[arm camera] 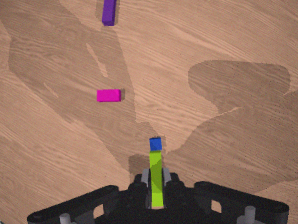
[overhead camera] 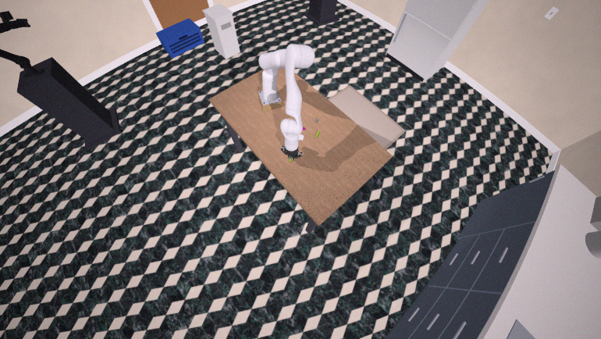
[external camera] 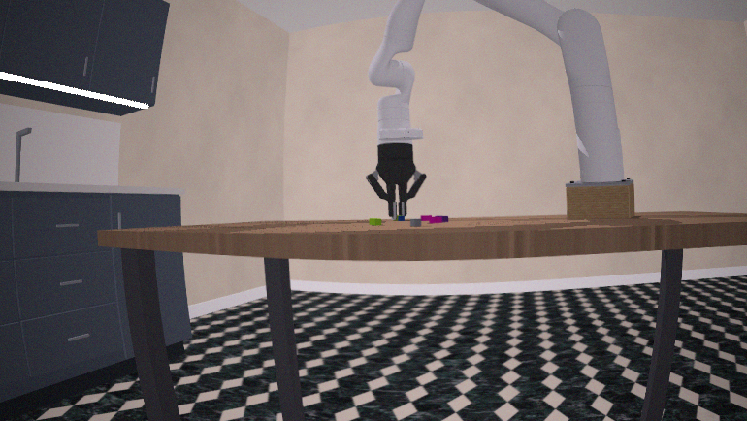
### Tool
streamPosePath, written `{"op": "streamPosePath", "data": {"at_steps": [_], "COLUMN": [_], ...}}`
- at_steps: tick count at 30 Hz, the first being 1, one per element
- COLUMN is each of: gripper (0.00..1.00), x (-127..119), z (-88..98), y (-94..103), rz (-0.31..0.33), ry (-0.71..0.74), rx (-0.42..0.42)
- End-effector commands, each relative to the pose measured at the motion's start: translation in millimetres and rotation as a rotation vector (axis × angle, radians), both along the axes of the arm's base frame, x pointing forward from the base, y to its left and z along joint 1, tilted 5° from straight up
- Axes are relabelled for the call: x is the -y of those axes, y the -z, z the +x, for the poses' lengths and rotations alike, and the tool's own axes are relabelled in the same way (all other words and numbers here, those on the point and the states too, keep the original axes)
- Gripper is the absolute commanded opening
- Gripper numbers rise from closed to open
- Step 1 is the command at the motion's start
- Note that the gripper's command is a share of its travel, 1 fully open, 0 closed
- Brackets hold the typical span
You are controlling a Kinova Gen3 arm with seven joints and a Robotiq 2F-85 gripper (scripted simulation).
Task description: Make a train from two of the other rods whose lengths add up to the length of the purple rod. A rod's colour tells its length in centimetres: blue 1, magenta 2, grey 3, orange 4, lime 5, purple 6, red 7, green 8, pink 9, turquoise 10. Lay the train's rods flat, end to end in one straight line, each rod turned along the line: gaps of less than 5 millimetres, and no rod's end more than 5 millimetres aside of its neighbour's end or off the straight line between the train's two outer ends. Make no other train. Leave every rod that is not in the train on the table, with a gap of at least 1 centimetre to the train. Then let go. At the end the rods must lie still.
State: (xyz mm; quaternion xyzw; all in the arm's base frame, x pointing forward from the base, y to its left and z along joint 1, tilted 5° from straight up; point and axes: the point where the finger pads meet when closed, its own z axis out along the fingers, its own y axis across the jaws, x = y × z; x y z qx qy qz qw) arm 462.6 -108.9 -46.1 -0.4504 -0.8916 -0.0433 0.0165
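Observation:
My gripper [arm camera: 156, 178] [overhead camera: 291, 154] [external camera: 397, 212] is shut on a lime rod [arm camera: 156, 163], low at the table top. The rod points straight away from me in the wrist view. A small blue rod [arm camera: 156, 143] [external camera: 401, 218] lies right at its far end, in line with it; I cannot tell whether they touch. A magenta rod [arm camera: 109, 95] [external camera: 435, 219] lies flat between the purple rod and the blue one.
A second lime rod [overhead camera: 318, 133] [external camera: 374, 221] lies far to the right of the purple one. A grey rod [overhead camera: 316, 120] [external camera: 415, 222] lies farther back. The arm's base block [external camera: 600, 199] stands at the back of the wooden table [overhead camera: 336, 189].

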Motion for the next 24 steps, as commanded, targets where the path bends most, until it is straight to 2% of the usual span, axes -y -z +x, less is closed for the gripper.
{"op": "streamPosePath", "data": {"at_steps": [1,20,24], "gripper": [0.05,0.05,0.12], "x": [1.9,1.9,1.9], "z": [3.5,3.5,3.5], "y": [0.4,0.4,0.4], "rz": [-0.005,-0.005,-0.005], "ry": [-0.013,-0.013,-0.013], "rx": [0.009,0.009,0.009]}}
